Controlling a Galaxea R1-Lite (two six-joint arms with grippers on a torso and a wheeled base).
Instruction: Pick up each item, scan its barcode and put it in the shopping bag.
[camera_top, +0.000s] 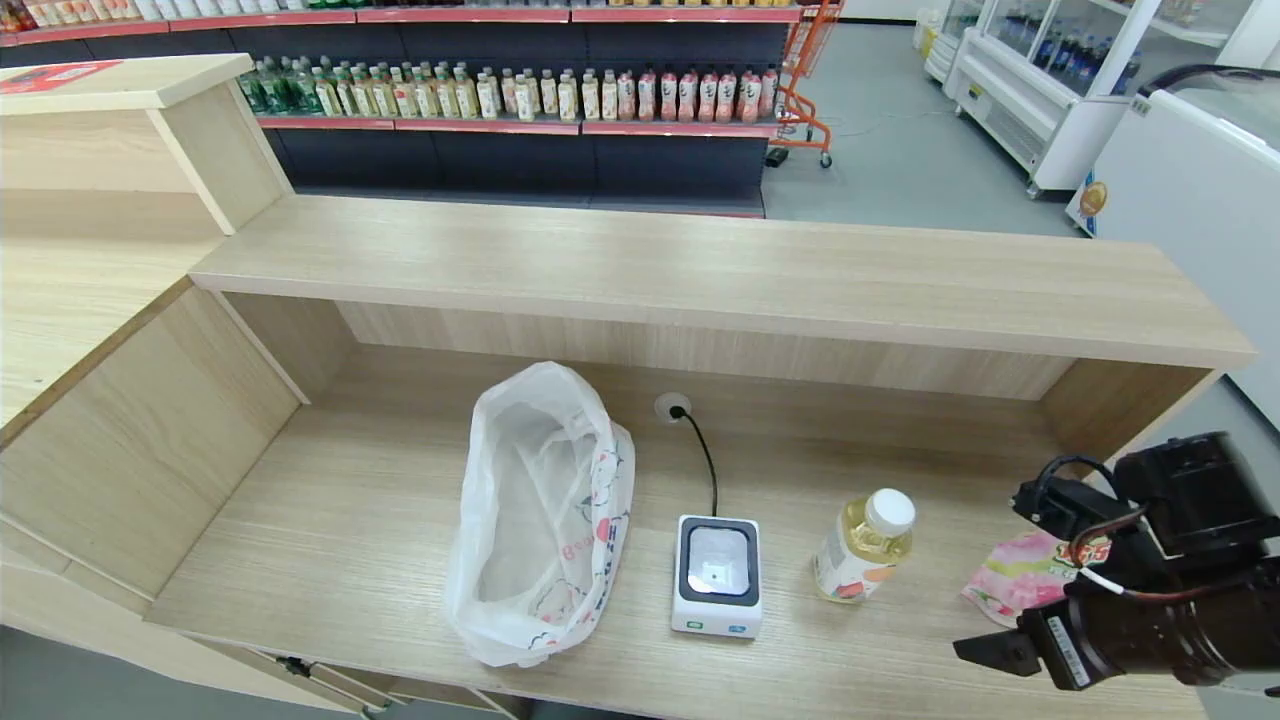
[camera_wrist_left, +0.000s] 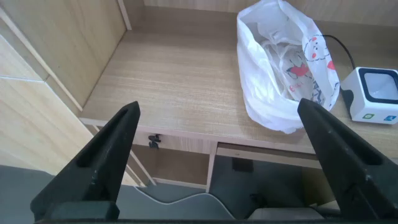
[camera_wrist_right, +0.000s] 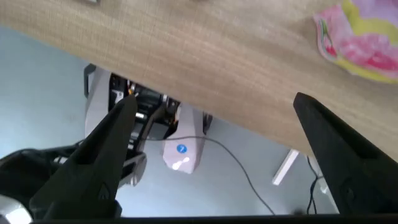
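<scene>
From the head, the bottle (camera_top: 865, 545) stands upright on the tabletop (camera_top: 350, 540) between scanner (camera_top: 717, 588) and packet (camera_top: 1015, 580); we judge a sideways nudge could topple it. From the left wrist, our left gripper (camera_wrist_left: 217, 162) hangs wide apart, empty, near the bag (camera_wrist_left: 273, 106), which gapes with only folds inside. From the right wrist, the right gripper (camera_wrist_right: 211, 155), also apart, sits off the tabletop's edge by the packet.

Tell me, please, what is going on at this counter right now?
The robot holds nothing yet. A drink bottle and a pink snack packet sit on the counter right of the barcode scanner; the white shopping bag lies open on its left. The right end effector is open and empty at the counter's near edge by the packet. The left end effector, also open, is off the near edge near the bag.
</scene>
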